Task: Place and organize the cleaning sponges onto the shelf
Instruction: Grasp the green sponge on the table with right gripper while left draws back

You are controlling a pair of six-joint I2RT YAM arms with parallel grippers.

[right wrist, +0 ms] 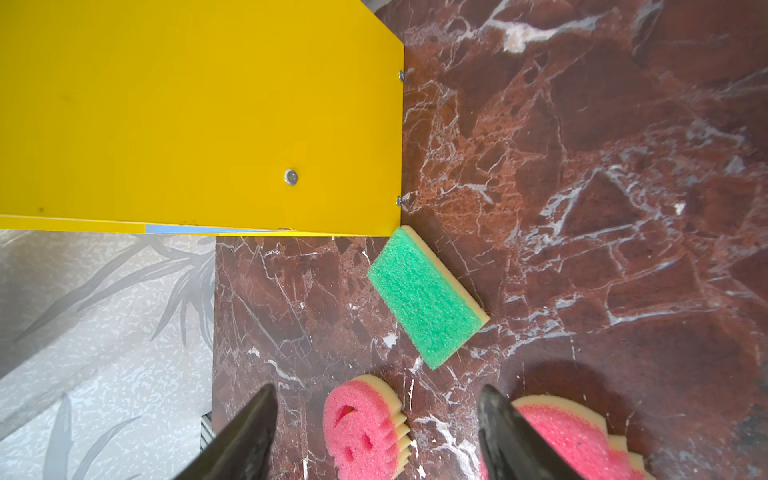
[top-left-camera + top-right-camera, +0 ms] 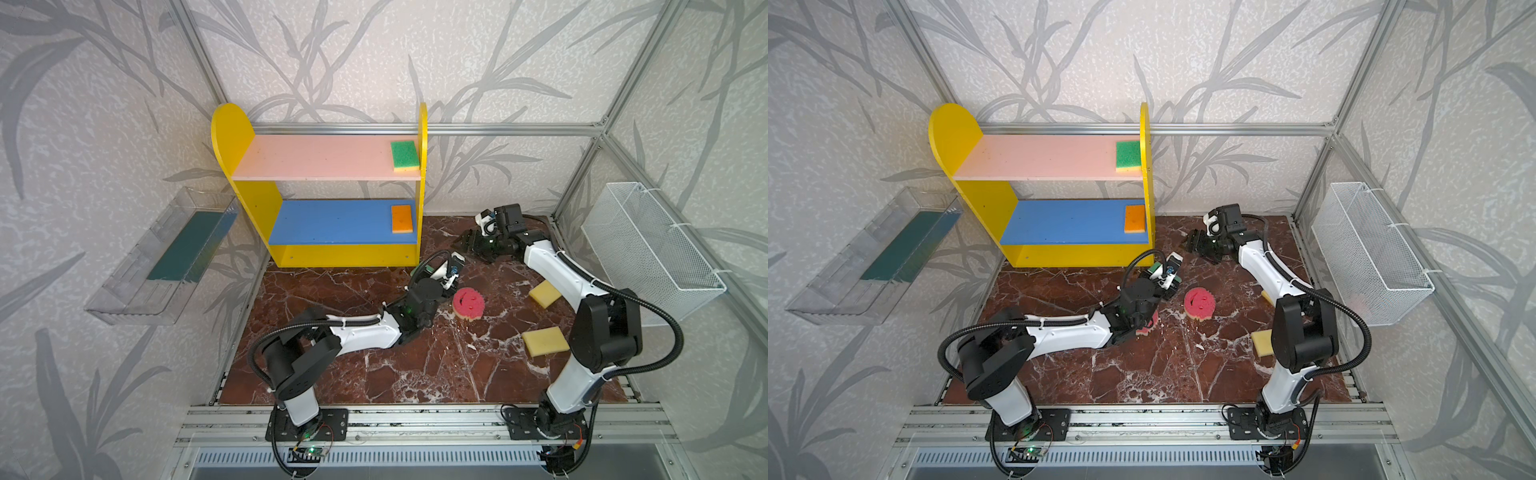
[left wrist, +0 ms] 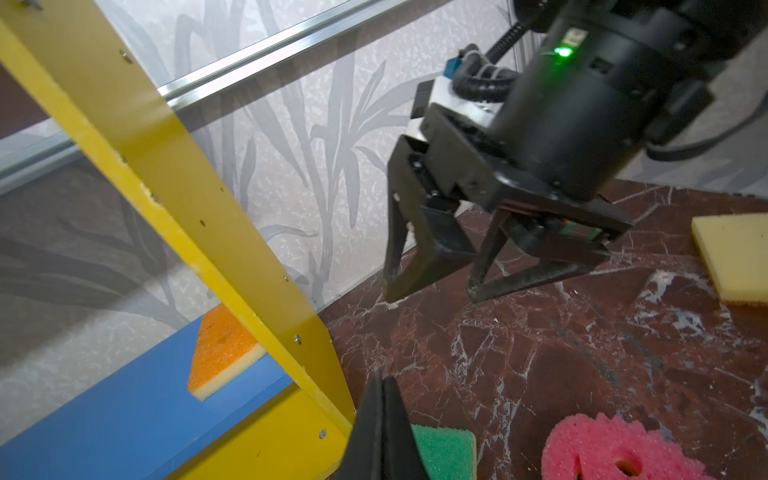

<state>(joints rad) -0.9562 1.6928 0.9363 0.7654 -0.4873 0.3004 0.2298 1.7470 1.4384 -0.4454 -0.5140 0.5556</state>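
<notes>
While the left pincer [image 3: 382,436] is pressed together on nothing, a green sponge [image 3: 449,455] lies flat just beside its tips, green face up, one corner at the shelf's [image 3: 153,158] front corner, long axis slanting away from it. Spread and empty, the right pincer [image 3: 432,291] hangs over the table [image 3: 540,353]; a pink sponge [image 3: 615,453] lies near both.
</notes>
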